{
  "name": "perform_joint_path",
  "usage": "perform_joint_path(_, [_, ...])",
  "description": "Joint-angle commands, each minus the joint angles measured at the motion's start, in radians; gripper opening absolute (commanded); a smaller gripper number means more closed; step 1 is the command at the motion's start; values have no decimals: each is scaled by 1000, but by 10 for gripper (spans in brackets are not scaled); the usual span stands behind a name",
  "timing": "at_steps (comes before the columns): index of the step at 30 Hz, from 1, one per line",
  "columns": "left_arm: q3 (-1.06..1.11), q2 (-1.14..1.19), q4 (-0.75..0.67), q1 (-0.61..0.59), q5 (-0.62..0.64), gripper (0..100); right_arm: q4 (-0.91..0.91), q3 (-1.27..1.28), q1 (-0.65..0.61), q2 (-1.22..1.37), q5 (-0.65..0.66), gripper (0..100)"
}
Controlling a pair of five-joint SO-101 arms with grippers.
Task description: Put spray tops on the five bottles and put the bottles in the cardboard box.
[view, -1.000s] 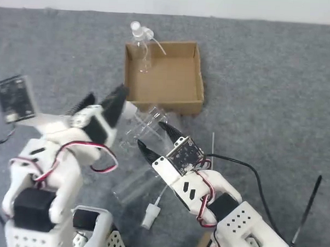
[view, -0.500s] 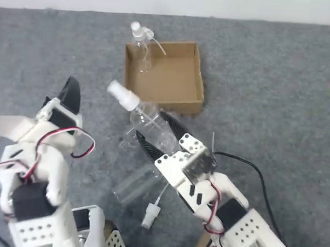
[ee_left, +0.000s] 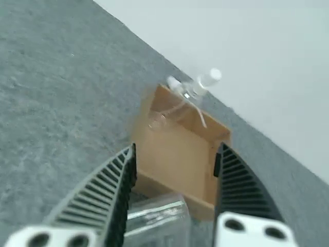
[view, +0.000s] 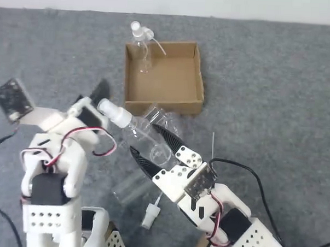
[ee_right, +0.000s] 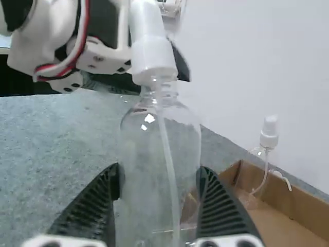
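Observation:
My right gripper (view: 146,139) is shut on a clear bottle (view: 145,134) with a white spray top (view: 112,111) and holds it tilted above the table, just in front of the cardboard box (view: 199,76). In the right wrist view the bottle (ee_right: 160,139) stands between the fingers, with its spray top (ee_right: 150,46) close to the left arm. My left gripper (view: 93,101) is open beside that spray top, not touching it. From the left wrist, the open gripper (ee_left: 177,152) faces the box (ee_left: 177,154). A capped bottle (view: 141,48) leans in the box's far left corner.
A loose spray top (view: 151,214) with its tube lies on the grey carpet in front of the right arm. Next to it lies a clear uncapped bottle (view: 130,189), and another clear bottle (view: 164,117) rests against the box's front wall.
The right gripper lifted the bottle, then tilted it towards the left arm. The left arm swung away to the left and has come back beside the spray top.

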Motion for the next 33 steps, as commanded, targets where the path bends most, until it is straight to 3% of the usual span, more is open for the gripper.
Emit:
perform_joint_path(1, [-51,-12,20,107,8,228,7,-3,-8,-28,12,6])
perform_joint_path(11, [-91,-12,163,304,-43,228,10,9,15,-28,12,6])
perform_joint_path(20, [-142,-12,158,229,-41,228,67,0,51,-36,5,6])
perform_joint_path(33, [-140,-12,167,224,-44,228,77,0,53,-38,5,6])
